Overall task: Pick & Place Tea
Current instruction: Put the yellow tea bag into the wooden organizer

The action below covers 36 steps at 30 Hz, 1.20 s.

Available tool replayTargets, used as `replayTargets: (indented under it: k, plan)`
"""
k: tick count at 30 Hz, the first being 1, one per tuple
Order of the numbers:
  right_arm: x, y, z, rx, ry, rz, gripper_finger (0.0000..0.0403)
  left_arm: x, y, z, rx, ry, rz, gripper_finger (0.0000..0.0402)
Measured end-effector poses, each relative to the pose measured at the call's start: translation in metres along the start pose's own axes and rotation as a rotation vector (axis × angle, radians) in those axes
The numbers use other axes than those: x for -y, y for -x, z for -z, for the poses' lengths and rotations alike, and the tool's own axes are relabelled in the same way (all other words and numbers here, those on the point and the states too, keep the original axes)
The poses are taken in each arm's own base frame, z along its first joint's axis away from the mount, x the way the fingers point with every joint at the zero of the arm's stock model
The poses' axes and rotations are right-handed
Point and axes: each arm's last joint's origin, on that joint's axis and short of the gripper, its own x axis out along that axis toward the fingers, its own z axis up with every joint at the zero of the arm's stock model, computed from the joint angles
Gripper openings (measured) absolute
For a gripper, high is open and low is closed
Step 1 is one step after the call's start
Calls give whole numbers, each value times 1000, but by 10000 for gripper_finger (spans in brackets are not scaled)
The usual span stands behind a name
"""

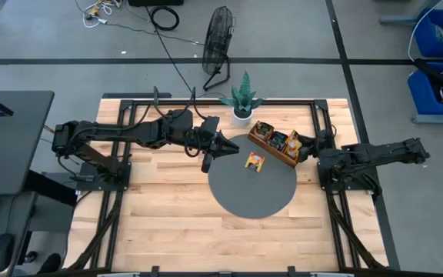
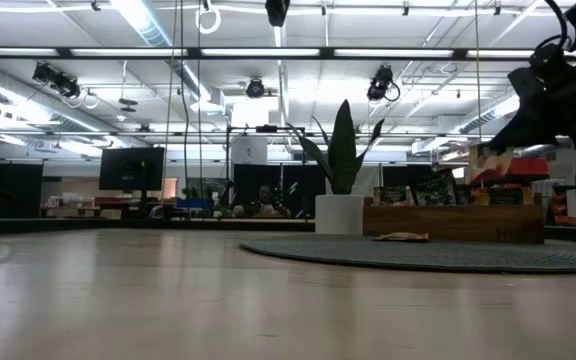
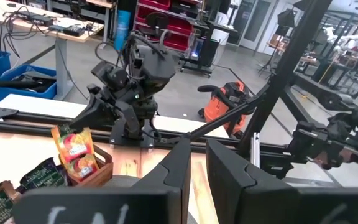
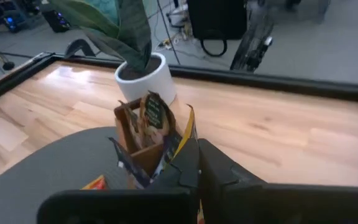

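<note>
One orange-yellow sachet lies flat on the round grey mat, just beside the wooden tray on the side away from the potted plant. The rest of the tea stands upright in the tray's compartments, dark packets towards the plant end and orange ones towards the far end.

The right gripper is at that far end of the tray, its fingers closed. In its own wrist view an orange-edged packet rises right at the fingertips, so it looks pinched, though I cannot be sure it is held rather than only touched. The left gripper hovers above the mat on the other side of the tray; its fingers stand nearly together with a thin gap, and nothing shows between them.

The step in hand seems to be putting that sachet into the tray's far-end compartment. Next the right arm would need to lower the sachet into the tray and release it, then back away.
</note>
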Motion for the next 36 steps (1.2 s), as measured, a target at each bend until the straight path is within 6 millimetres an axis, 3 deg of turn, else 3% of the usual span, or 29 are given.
replayTargets:
  k: [12,36]
  plan:
    - [-1,3,14,-15,135,-66,0,0,0,0,0,6,-1,55]
    - [-7,-2,29,-78,294,0,0,-4,1,-1,2,25,-12,55]
